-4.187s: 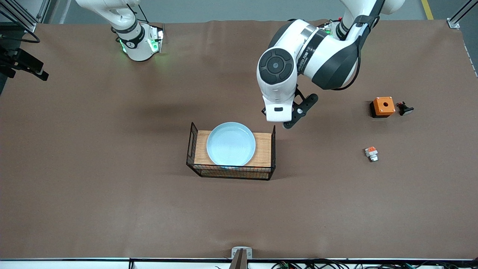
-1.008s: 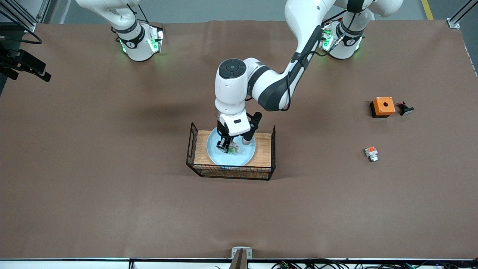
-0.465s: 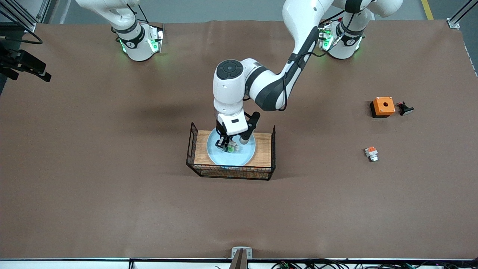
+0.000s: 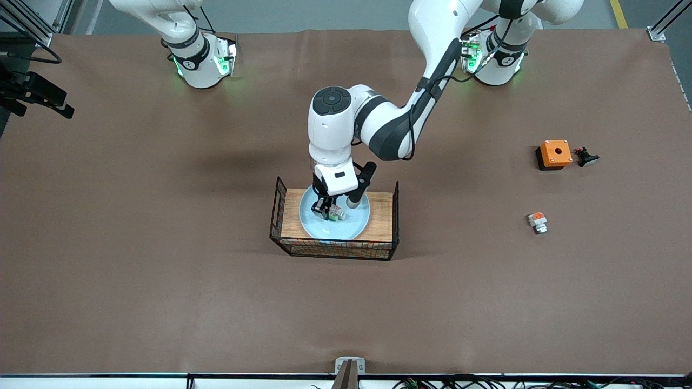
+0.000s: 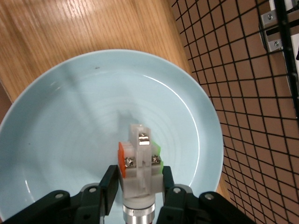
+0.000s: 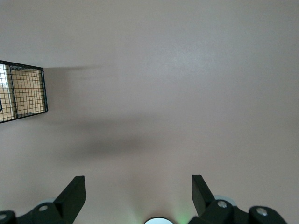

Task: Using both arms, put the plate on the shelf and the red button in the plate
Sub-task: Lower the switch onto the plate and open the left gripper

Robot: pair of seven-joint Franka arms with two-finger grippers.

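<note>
Lowest in the front view, just below the middle of the frame, we are seeing the wire basket (image 4: 335,248) sitting on the brown table (image 4: 162,297), its mesh wall facing the camera. Inside it, on the wooden floor (image 4: 381,216), the pale blue plate (image 4: 354,227) is lying flat and filling about half of the basket's width.

Over the middle of that plate we are holding the left gripper (image 4: 331,212), the arm reaching down from its base at the upper right of the frame. In the left wrist view the gripper (image 5: 138,179) is pinching the red button (image 5: 139,161) between its two black fingers (image 5: 108,182), near the bottom centre of the frame. The part is showing a red strip on one side, a green strip on the other and small screws on its pale body. It is pointing down toward the plate (image 5: 56,116); we cannot tell whether it is touching the glaze.

Toward the left arm's end of the table, at the right of the front view, a stubby white part with an orange top (image 4: 537,222) is lying alone. Higher in the frame an orange box (image 4: 554,154) is standing just beside a small black piece (image 4: 585,157).

Our right arm is waiting near its base at the upper left; its gripper (image 6: 138,200) is hanging spread over bare table.
</note>
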